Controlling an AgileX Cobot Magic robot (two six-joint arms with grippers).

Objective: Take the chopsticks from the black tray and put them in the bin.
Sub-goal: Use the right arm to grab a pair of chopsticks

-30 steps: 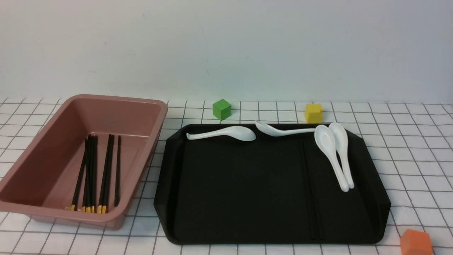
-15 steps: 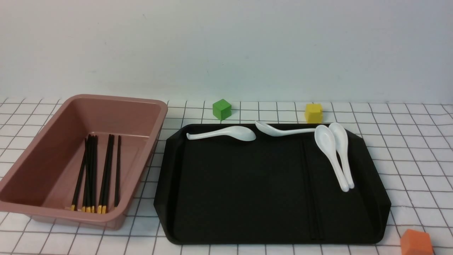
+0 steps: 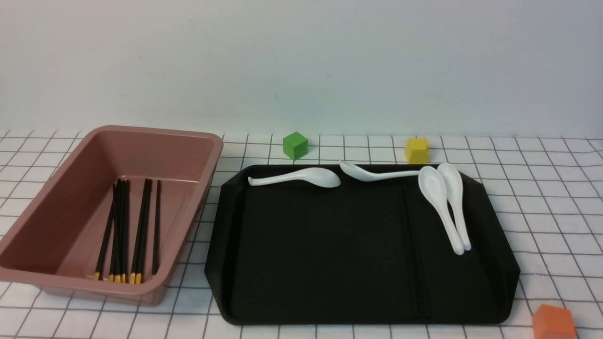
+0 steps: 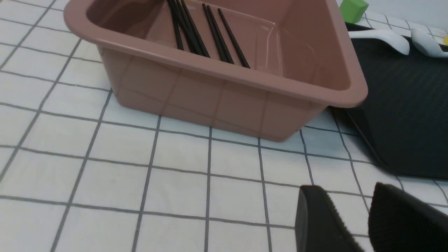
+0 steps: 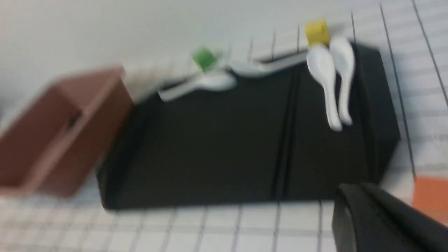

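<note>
**A:** Where is the pair of chopsticks?

**B:** Flat on the black tray, in its right half, running front to back. Two white spoons lie just to its right.

**A:** And the bin?

**B:** On the desk, left of the tray. Several yellow-tipped chopsticks lie on its floor.

**A:** The end effectors?

**B:** The left end effector hangs over the desk near the bin's corner, fingers parted and empty. The right end effector is blurred. Its fingers seem pressed together on nothing, near the tray's front right corner.
</note>
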